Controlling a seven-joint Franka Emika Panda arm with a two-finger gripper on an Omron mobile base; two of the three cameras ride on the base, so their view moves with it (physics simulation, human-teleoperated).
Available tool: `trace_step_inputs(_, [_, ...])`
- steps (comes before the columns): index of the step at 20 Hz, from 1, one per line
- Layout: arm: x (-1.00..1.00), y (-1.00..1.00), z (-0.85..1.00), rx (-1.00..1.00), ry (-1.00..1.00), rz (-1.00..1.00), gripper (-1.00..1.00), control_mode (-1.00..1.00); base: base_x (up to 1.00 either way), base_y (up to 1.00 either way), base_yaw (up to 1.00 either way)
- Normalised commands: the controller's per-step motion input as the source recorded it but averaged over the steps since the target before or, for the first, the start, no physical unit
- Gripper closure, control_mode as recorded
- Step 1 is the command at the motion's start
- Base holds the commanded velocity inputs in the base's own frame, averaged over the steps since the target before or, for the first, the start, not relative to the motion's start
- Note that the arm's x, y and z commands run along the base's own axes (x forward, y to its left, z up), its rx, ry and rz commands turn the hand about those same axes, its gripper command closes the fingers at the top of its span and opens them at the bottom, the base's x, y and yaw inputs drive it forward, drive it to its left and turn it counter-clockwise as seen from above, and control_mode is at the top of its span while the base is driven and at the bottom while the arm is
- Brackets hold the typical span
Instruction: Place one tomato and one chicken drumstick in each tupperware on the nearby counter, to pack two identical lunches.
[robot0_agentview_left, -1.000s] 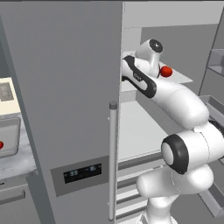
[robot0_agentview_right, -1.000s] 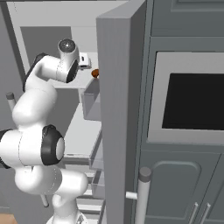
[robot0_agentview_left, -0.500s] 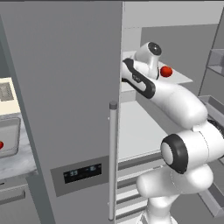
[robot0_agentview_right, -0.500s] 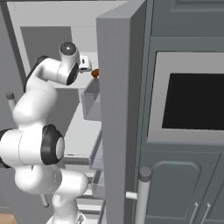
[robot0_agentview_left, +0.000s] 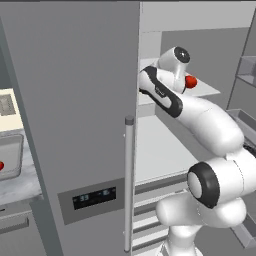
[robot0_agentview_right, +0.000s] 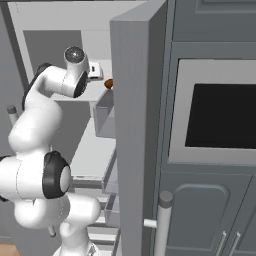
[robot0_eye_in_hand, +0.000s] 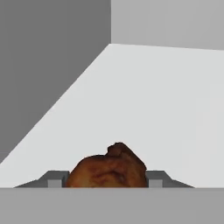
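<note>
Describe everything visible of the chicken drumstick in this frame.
The chicken drumstick is a lumpy, glossy roasted brown piece with a small knob on top. It lies on the white fridge shelf, directly between the two fingers, which flank it closely on both sides. The right base view shows a brown sliver of it beside the hand.

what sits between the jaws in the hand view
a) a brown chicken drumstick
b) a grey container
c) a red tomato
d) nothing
a: the brown chicken drumstick fills the gap between the two finger tips, lying on the white shelf.
</note>
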Motion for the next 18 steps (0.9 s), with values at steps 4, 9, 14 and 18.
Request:
trace_step_inputs(4, [-1.00,-0.17,0.48,0.05,-0.17,-0.04,1.00,-1.00,0.00,0.00,0.00])
trace_step_inputs(9, [-1.00,-0.26,0.47,0.09,-0.14,-0.12,1.00,-1.00,0.00,0.00,0.00])
trace_step_inputs(14, [-1.00,-0.10,-0.22,0.00,0.06,-0.17,1.00,-1.00,0.00,0.00,0.00])
trace_step_inputs(18, [-1.00,0.00,-0.72,0.00,0.24,-0.17,1.00,-1.00,0.00,0.00,0.00])
